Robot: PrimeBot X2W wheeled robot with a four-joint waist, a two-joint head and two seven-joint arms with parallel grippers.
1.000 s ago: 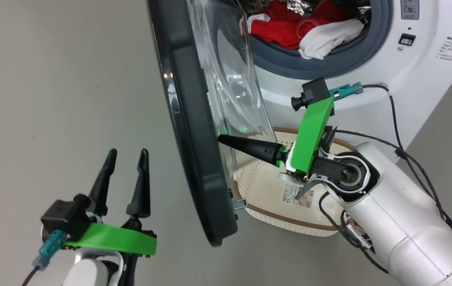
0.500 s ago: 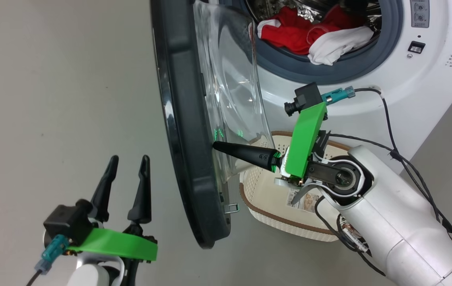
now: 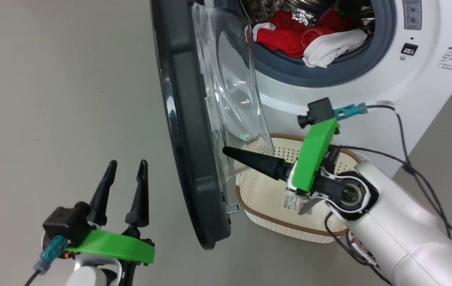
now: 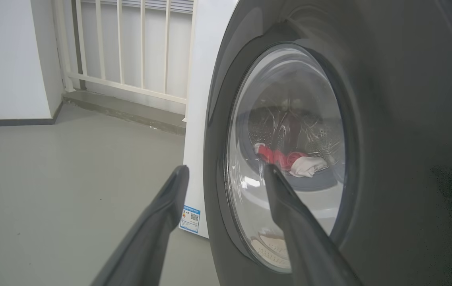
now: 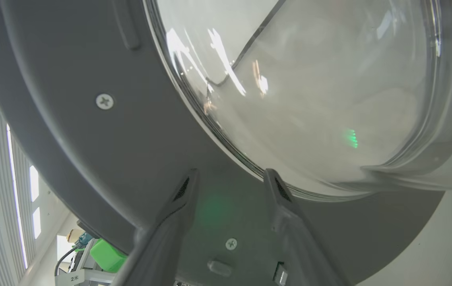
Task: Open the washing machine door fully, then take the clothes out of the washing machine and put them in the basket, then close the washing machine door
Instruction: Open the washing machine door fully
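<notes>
1. The right gripper (image 5: 230,175) is up at the inner face of the washing machine door (image 3: 188,131). Its fingers are spread wide with nothing between them, tips aimed at 9 o'clock in the head view. I cannot tell whether they touch the rim.
2. The left gripper (image 3: 127,163) hangs at 7 o'clock, fingers wide and empty, well apart from the door's outer face.
3. The door stands edge-on to the head camera, running from 12 to 6 o'clock. I judge it only partly swung, not fully open.
4. Risk 1: splayed tips pushing on that smooth rim could skid onto the bulging glass window (image 3: 233,91) and lose the door.
5. Risk 2: left at this angle, the door may drift back and crowd an arm reaching into the washing machine (image 3: 369,99).
6. Risk 3: the clothes (image 3: 289,33), red and white at 1 o'clock, drape over the grey ring (image 3: 301,77). A loose pull could drop them short of the basket (image 3: 261,190), which sits at 5 o'clock just beside the door's lower edge.
7. Risk 4: the black cable (image 3: 408,168) trailing off the right wrist could snag the basket's rim.
8. Surface and room: the floor (image 3: 51,99) is smooth, matte and grey. The left wrist view shows a white wall (image 4: 7,59) at 9 o'clock and a pale barred railing (image 4: 130,43) at 11 o'clock.
</notes>
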